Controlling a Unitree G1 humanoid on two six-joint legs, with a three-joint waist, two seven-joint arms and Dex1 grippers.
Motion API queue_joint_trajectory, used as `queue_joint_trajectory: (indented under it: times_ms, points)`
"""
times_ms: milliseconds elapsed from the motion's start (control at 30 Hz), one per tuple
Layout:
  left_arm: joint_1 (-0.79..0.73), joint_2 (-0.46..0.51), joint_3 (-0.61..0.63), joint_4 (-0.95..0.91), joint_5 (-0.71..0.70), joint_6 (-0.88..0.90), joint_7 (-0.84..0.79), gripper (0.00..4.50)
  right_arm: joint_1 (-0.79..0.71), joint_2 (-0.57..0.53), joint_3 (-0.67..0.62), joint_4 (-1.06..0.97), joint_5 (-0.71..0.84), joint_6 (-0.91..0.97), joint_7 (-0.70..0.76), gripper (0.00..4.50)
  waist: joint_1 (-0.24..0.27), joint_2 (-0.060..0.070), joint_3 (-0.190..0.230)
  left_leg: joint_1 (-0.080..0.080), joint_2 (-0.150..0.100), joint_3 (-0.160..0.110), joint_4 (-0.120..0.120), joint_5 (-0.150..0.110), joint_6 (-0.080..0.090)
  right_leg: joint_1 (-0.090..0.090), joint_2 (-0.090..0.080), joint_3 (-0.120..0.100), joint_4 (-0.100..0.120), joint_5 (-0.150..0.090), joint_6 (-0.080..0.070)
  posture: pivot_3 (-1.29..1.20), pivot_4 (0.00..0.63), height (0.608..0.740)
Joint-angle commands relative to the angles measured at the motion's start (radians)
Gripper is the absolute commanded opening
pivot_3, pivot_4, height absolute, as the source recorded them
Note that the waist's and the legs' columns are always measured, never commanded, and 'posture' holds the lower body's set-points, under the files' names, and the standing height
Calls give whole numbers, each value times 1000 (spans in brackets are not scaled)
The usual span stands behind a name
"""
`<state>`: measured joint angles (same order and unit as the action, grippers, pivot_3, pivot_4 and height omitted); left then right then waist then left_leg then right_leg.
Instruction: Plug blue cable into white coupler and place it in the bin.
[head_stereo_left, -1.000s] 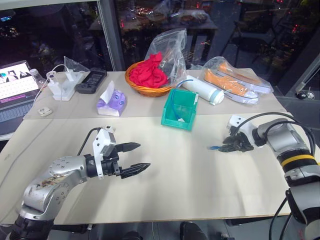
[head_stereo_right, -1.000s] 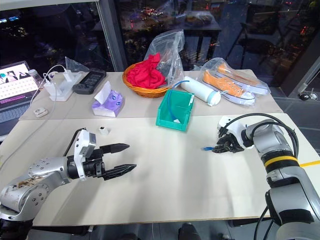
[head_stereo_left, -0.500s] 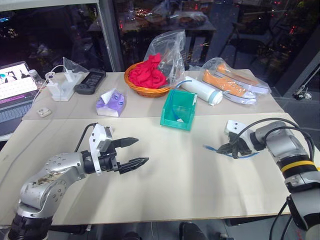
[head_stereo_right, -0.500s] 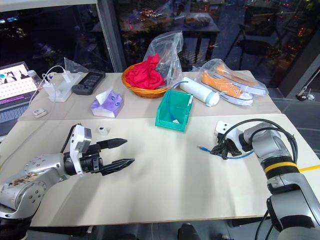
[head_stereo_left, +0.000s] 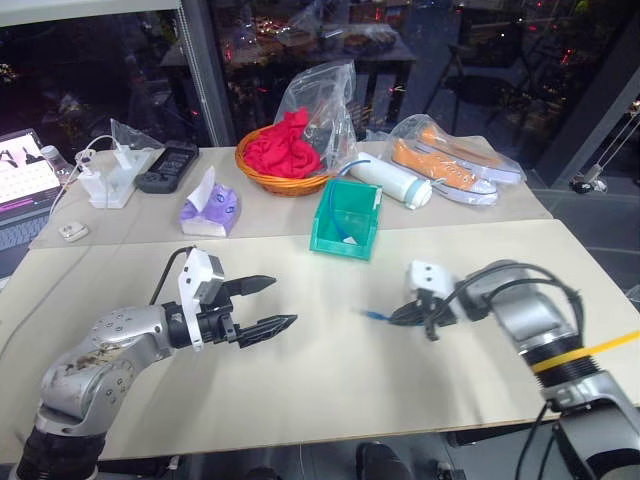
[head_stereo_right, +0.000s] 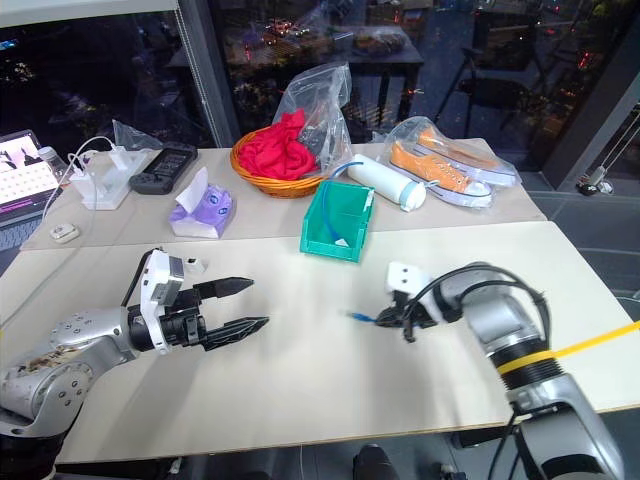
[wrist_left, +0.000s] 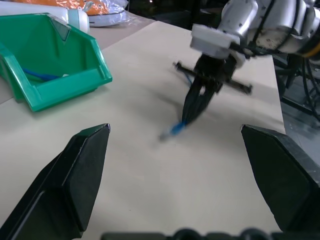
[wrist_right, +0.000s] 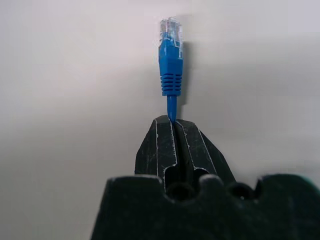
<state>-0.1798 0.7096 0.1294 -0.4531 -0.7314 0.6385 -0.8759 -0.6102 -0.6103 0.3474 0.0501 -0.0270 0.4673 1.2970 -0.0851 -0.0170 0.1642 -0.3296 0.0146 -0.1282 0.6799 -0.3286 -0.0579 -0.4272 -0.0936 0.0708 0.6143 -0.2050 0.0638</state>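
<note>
I am pinching the blue cable (wrist_right: 171, 60) in my closed right gripper (head_stereo_right: 383, 318), plug pointing nine o'clock toward my wide-open, empty left gripper (head_stereo_right: 252, 306).

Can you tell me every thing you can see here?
blue cable: one, blue, plug end in right gripper
white coupler: one, white, table, behind left gripper
bin: one, teal, table middle, blue cord inside
basket: one, orange, behind bin, holds red cloth
shoes: pair, orange, bagged, back right
tube: one, white, beside bin
tissue pack: one, purple, back left
charger stand: one, white, back left
left gripper: one, black, open
right gripper: one, black, shut on blue cable
</note>
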Motion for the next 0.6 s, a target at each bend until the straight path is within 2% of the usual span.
queue_joint_trajectory:
  times_ms: [33, 133, 300, 433, 533, 600]
  points:
    - [8, 23, -12, -19, 11, -10, -26, 4500, 21, 55, 65, -74, -9, 65, -51, 31, 0, 0, 0, 0, 0, 0, 0, 0, 0, 0, 0, 0, 0, 0, 0, 0, 150, 723]
    - [35, 64, -46, -23, 40, -16, -75, 4500, 18, 86, 90, -85, -17, 93, -83, 31, -8, 0, 0, 1, 0, 0, -1, 0, 0, 0, 0, 0, 0, 0, 0, 0, 150, 723]
    - [35, 92, -84, 18, 106, -73, -124, 4500, 20, 80, 118, -73, -48, 76, -114, 31, -9, 0, 0, 2, 0, 0, -1, 0, 0, 1, 0, 0, 0, 0, -1, 0, 150, 723]
    - [-39, 52, -165, 122, 185, -136, -151, 4500, 16, 70, 93, -100, -30, 116, -121, 1217, -5, 0, 0, 8, 0, 0, -2, 0, 0, 6, 1, 0, 0, -1, -1, 0, 150, 723]
    - [-109, -6, -229, 227, 229, -184, -185, 4500, 32, 37, 6, -196, 25, 211, -128, 2102, -2, 0, 0, 8, 0, 0, -1, 0, 0, 6, 0, 0, 1, 0, -1, 0, 150, 723]
    - [-182, -56, -282, 338, 264, -215, -223, 4500, 53, 3, -94, -301, 89, 292, -139, 2102, 17, 0, 0, 6, 0, 0, -1, 0, 0, 5, 0, 0, 1, 0, -1, 0, 150, 723]
